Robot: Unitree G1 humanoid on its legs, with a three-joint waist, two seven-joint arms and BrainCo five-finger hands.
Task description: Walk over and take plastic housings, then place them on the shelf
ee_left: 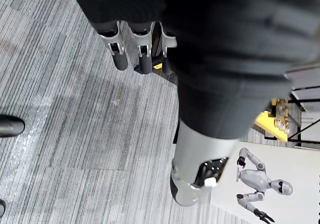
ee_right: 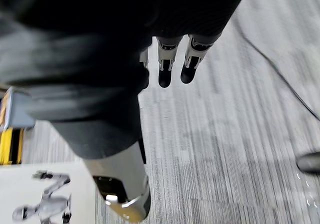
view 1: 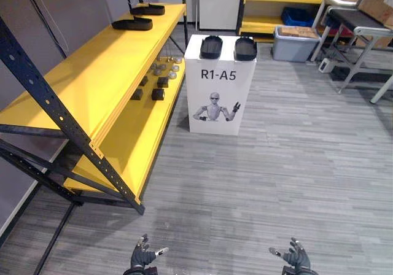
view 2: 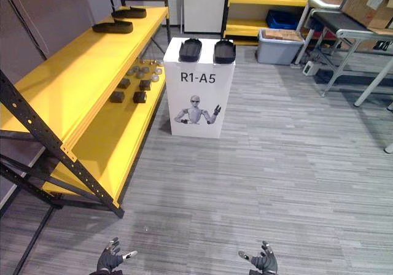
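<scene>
Plastic housings [view 1: 210, 46], four dark shells counted, lie in two pairs: two at the far end of the top board of the yellow shelf [view 1: 92, 78], two side by side atop the white stand [view 1: 219, 85] just beside it. Four small dark blocks [view 1: 158, 94] sit on the lower board. Low in the foreground, well apart from them all, the left hand [view 1: 142, 256] and right hand [view 1: 297, 256] hover over the grey floor [view 1: 276, 177], fingers spread and empty.
</scene>
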